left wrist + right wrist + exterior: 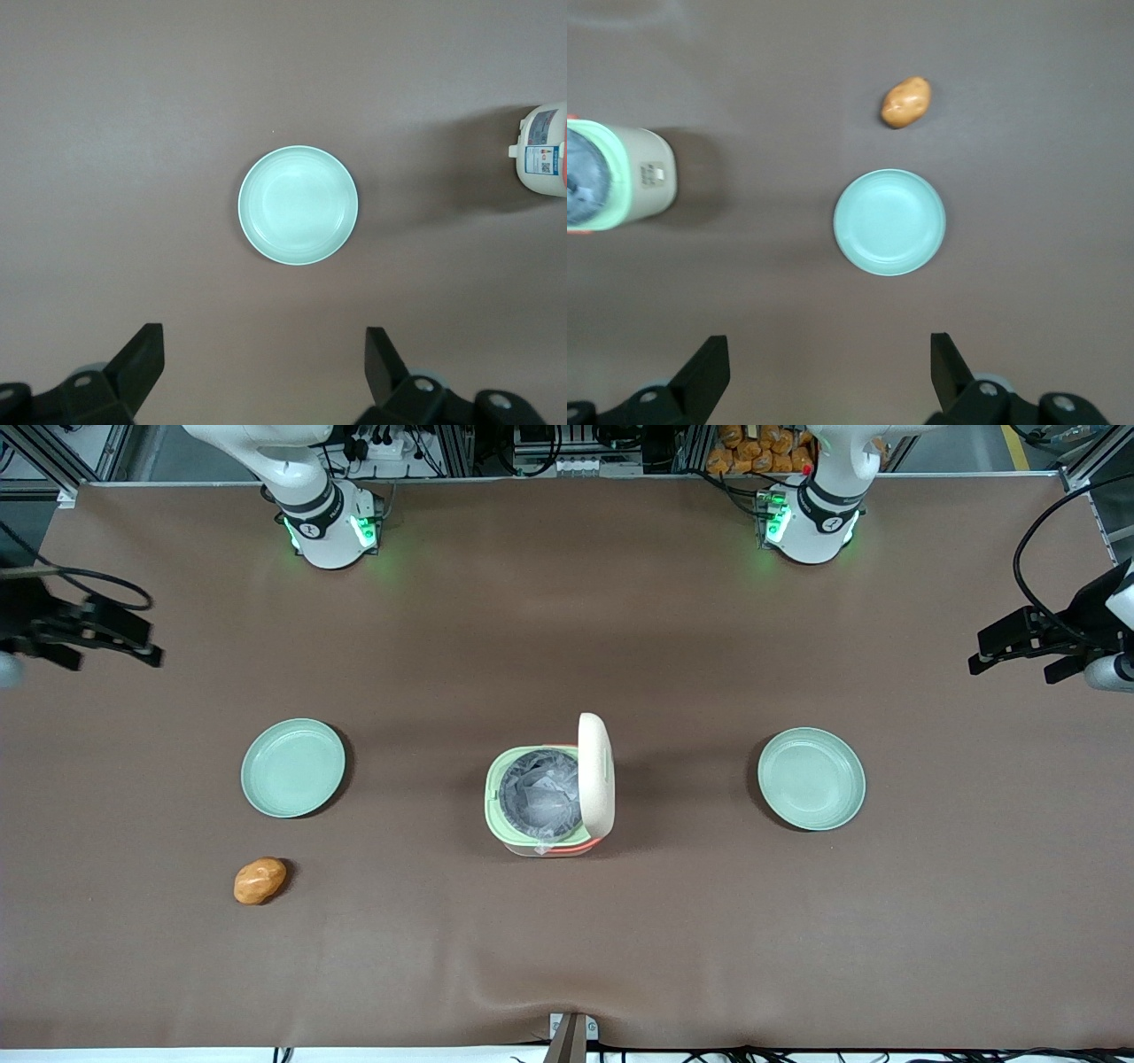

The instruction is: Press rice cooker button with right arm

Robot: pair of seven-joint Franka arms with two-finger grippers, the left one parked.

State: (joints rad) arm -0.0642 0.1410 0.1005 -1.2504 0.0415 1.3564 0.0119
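The rice cooker (542, 802) stands mid-table with its cream lid (595, 775) raised upright, showing the grey inner pot (539, 793) inside the pale green rim. A coral-orange band shows on its side nearest the front camera. It also shows in the right wrist view (620, 177), with a small grey panel (653, 173) on its wall. My right gripper (152, 642) hovers open and empty at the working arm's end of the table, well away from the cooker. In the right wrist view the gripper (830, 359) is above bare table beside a green plate.
A green plate (293, 767) lies between my gripper and the cooker, also in the right wrist view (889, 221). A brown potato-like lump (260, 880) lies nearer the front camera than that plate. A second green plate (811, 779) lies toward the parked arm's end.
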